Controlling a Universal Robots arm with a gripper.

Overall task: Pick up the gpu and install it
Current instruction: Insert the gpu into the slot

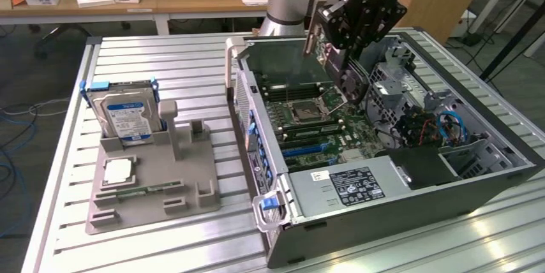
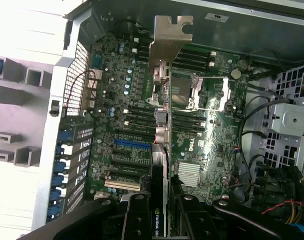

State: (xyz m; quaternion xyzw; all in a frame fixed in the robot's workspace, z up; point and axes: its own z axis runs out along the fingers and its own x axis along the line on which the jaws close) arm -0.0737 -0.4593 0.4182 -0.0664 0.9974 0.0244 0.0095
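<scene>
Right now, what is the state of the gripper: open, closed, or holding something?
The gripper: closed on the gpu, holding it over the motherboard.

A slatted metal desk carries a grey holder on the exterior view's left. A hard drive with a blue-white label stands upright in its far slot. A processor chip and a green memory stick lie flat nearer the camera. Beside it on the right lies an open computer case, showing its motherboard, power supply and blue cables.
</scene>
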